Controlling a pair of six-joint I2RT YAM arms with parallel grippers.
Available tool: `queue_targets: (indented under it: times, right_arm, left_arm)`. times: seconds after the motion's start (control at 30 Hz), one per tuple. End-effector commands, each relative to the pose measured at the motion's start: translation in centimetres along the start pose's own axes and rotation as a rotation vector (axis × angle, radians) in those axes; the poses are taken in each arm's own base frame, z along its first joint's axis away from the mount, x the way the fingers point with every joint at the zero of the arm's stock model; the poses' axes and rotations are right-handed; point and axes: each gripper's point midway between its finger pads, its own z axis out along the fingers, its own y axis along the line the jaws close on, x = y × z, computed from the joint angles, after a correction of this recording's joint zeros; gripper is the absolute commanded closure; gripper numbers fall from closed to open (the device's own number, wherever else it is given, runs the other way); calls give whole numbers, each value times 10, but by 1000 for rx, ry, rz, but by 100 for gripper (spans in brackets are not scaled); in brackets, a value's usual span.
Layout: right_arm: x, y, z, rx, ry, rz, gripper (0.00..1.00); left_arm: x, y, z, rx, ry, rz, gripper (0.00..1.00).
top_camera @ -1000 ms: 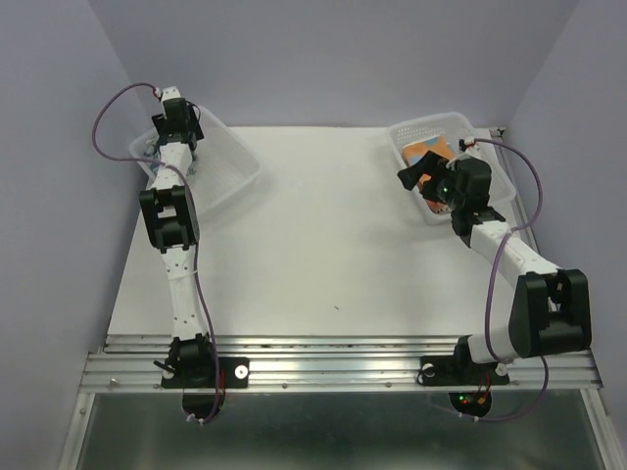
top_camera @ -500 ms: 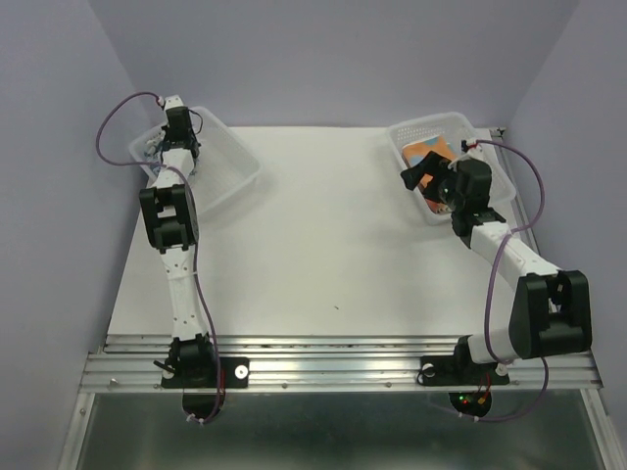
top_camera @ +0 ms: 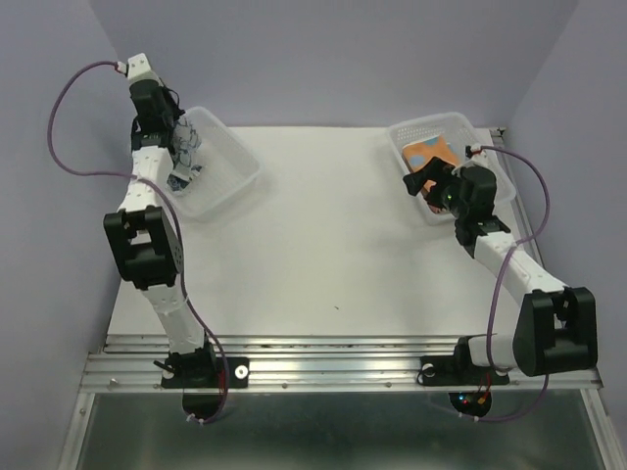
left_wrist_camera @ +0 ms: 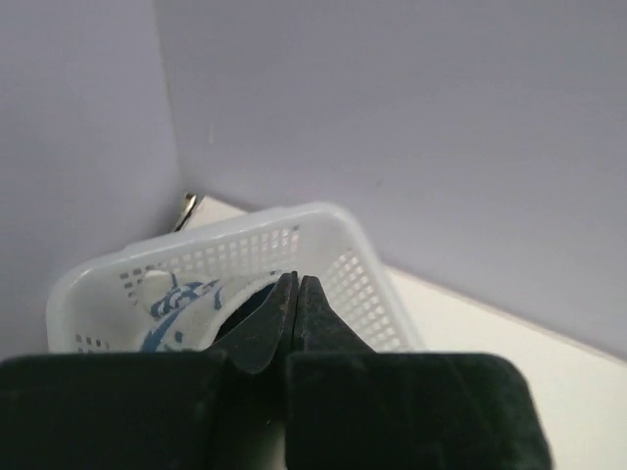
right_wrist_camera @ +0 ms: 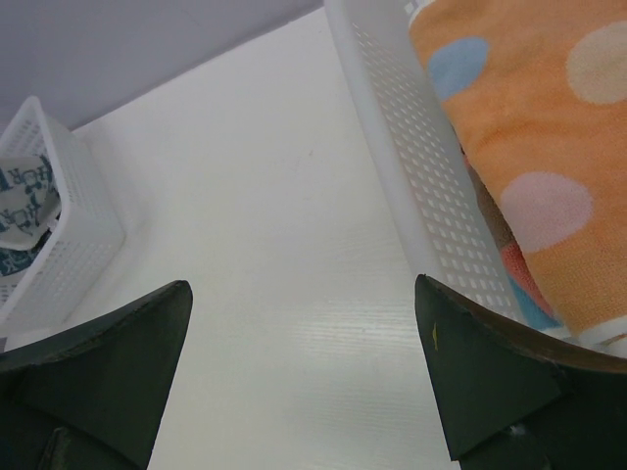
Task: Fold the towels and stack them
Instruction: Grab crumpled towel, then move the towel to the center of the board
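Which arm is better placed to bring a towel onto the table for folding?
Left, probably. The left gripper is shut on a blue-patterned towel above the left basket. The right gripper is open and empty beside the right basket, where an orange towel lies.

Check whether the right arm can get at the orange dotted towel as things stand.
Probably yes: the right gripper is open beside the basket, and the orange dotted towel lies uncovered on top; only the basket wall is between them.

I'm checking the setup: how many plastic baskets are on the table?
2. The left basket sits at the far left corner; the right basket at the far right. None looks hidden.
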Motion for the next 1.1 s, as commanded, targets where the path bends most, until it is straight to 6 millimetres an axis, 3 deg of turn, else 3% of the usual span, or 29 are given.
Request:
queue_targets:
  times: [0.0, 0.1, 0.13, 0.17, 0.2, 0.23, 0.27, 0.3, 0.33, 0.4, 0.43, 0.47, 0.5, 0.6, 0.7, 0.8, 0.9, 1.03, 1.07]
  right_arm:
    - [-12, 11, -14, -35, -55, -19, 0]
    - [-14, 15, -23, -51, -59, -19, 0]
    - [-13, 17, -26, -56, -58, -17, 0]
    - [-10, 16, -28, -56, -53, -13, 0]
    - [-13, 19, -34, -65, -64, -13, 0]
    - [-11, 19, -37, -67, -61, -9, 0]
    - [-11, 19, -41, -71, -64, -8, 0]
    - [-8, 20, -44, -73, -59, -5, 0]
    - [-10, 22, -51, -83, -69, -7, 0]
    - [-8, 23, -58, -85, -68, -3, 0]
    - [-12, 26, -65, -93, -87, -3, 0]
    - [-13, 27, -69, -91, -93, 0, 0]
    - [-9, 25, -72, -89, -83, 3, 0]
    - [-8, 29, -85, -105, -86, -1, 0]
    - [-7, 28, -97, -95, -91, -9, 0]
    - [-5, 25, -107, -76, -92, -9, 0]
    - [-5, 21, -113, -59, -108, -2, 0]
    - [4, 8, -112, 8, -70, 7, 0]
    - [5, 7, -111, 16, -64, 6, 0]
  left_arm:
    - [-121, -48, -85, 246, -263, -94, 100]
    - [-148, -73, -132, 390, -314, -124, 100]
    - [-148, -79, -144, 426, -312, -133, 100]
    - [-169, -92, -178, 501, -355, -127, 100]
    - [-170, -104, -194, 545, -355, -134, 100]
    - [-186, -113, -226, 598, -394, -127, 100]
    - [-192, -118, -241, 618, -410, -130, 100]
    - [-195, -127, -259, 662, -412, -132, 100]
    - [-200, -141, -290, 731, -421, -141, 100]
    - [-206, -158, -323, 802, -432, -160, 100]
    - [-203, -175, -344, 862, -412, -172, 100]
    - [-211, -179, -367, 894, -425, -196, 100]
    - [-208, -192, -387, 954, -404, -215, 100]
    - [-211, -208, -443, 1089, -382, -292, 100]
    - [-205, -215, -460, 1118, -335, -353, 100]
    - [-183, -225, -456, 1072, -261, -401, 100]
    - [-132, -248, -433, 998, -130, -401, 100]
    - [-45, -284, -394, 892, 72, -371, 100]
    - [-8, -300, -374, 857, 153, -342, 100]
